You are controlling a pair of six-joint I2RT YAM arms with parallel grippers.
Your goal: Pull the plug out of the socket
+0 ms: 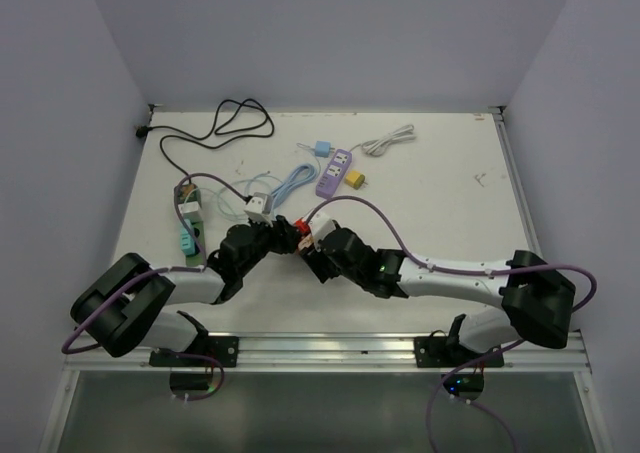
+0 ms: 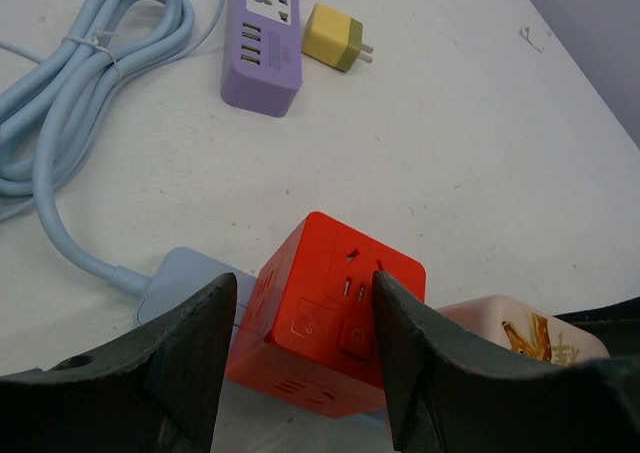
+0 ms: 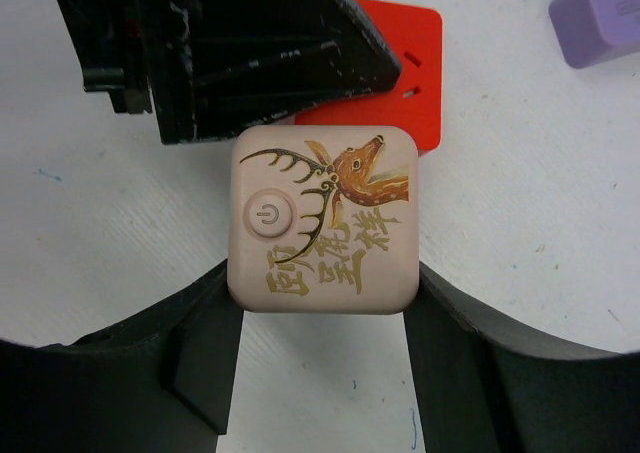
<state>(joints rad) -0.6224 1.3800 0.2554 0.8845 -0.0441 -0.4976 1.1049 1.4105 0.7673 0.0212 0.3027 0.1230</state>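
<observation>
A red cube socket (image 2: 320, 313) is held above the white table at the centre (image 1: 299, 228). A pale pink plug block with a gold deer print (image 3: 325, 218) lies against the cube's side and shows at the right of the left wrist view (image 2: 500, 328). I cannot see the seam between them. My left gripper (image 2: 300, 283) is shut on the red cube, one finger on each side face. My right gripper (image 3: 322, 278) is shut on the pink plug's lower sides. The red cube (image 3: 410, 63) shows just beyond the plug, with my left gripper's black fingers above it.
A light blue cable (image 2: 60, 103) ends in a flat power strip under the cube. A purple power strip (image 2: 262, 43) and a yellow adapter (image 2: 335, 36) lie further back. A grey-green strip (image 1: 188, 218), a white adapter (image 1: 259, 205) and a black cable (image 1: 225, 123) lie to the left.
</observation>
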